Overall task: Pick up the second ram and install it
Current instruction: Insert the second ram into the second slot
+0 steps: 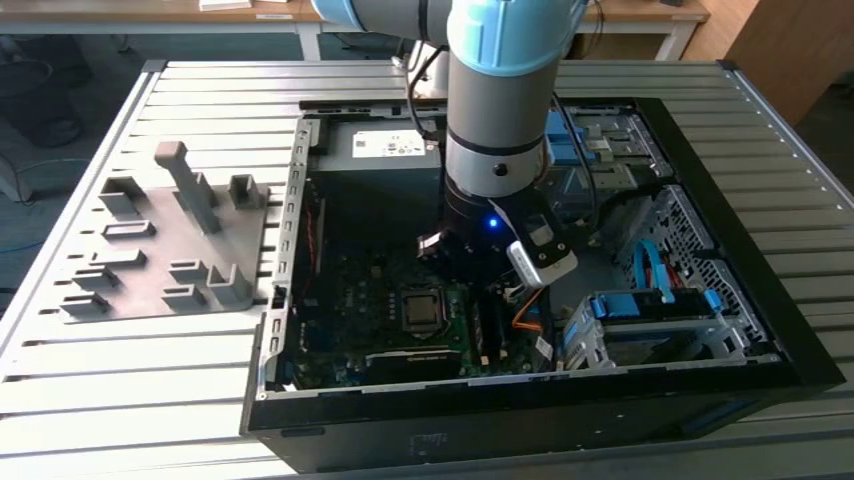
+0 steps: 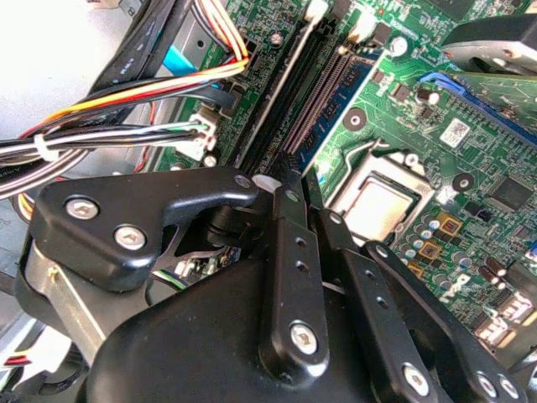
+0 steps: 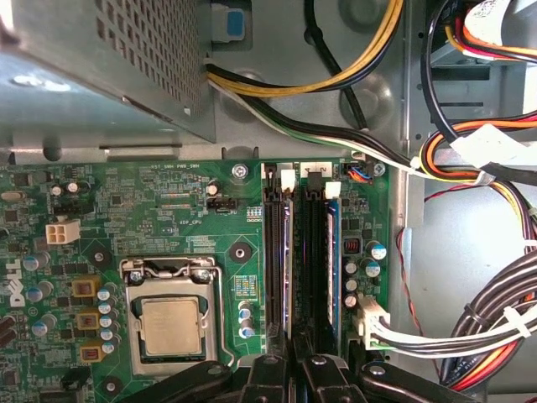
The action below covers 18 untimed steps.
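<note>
As we look down past the gripper, its two black fingers are pinched close on the near end of the second ram, a thin bluish strip seen edge-on. It stands along the second memory slot from the processor socket; whether it is fully seated we cannot tell. One slot farther from the socket sits another stick, its blue edge running parallel to the ram with only a narrow black slot between them, so room sideways is tight. Beyond that stick, farther again from the socket, a white connector and striped cables crowd the board's edge against bare grey sheet metal. The socket itself is a square of dull metal in a steel frame, set on glossy green board dotted with round capacitors. Past the slots' far ends hangs the perforated grey power supply box. In the exterior view the arm drops straight into the open black case, and the ribbed grey fixture plate lies outside it, well away from the socket.
</note>
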Motion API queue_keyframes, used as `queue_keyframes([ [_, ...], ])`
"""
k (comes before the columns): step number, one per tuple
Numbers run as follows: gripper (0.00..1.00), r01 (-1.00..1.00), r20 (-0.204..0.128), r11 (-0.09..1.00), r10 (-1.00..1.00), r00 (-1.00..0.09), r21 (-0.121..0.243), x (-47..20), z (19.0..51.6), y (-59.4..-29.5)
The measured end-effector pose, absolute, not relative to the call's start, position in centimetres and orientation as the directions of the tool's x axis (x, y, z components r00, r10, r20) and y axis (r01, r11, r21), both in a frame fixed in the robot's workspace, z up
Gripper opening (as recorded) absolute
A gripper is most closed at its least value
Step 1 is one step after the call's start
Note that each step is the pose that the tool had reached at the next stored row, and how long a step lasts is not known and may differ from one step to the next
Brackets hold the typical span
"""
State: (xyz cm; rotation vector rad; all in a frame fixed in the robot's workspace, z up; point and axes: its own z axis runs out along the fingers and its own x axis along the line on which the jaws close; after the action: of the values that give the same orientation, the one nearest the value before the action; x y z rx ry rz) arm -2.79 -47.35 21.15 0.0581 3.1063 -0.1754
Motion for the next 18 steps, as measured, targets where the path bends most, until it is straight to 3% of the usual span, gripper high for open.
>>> queue_keyframes([
  [18, 0.14, 0.022, -0.029, 0.993, 0.019, -0.999, -0.115, -2.54, 21.41, -47.34],
])
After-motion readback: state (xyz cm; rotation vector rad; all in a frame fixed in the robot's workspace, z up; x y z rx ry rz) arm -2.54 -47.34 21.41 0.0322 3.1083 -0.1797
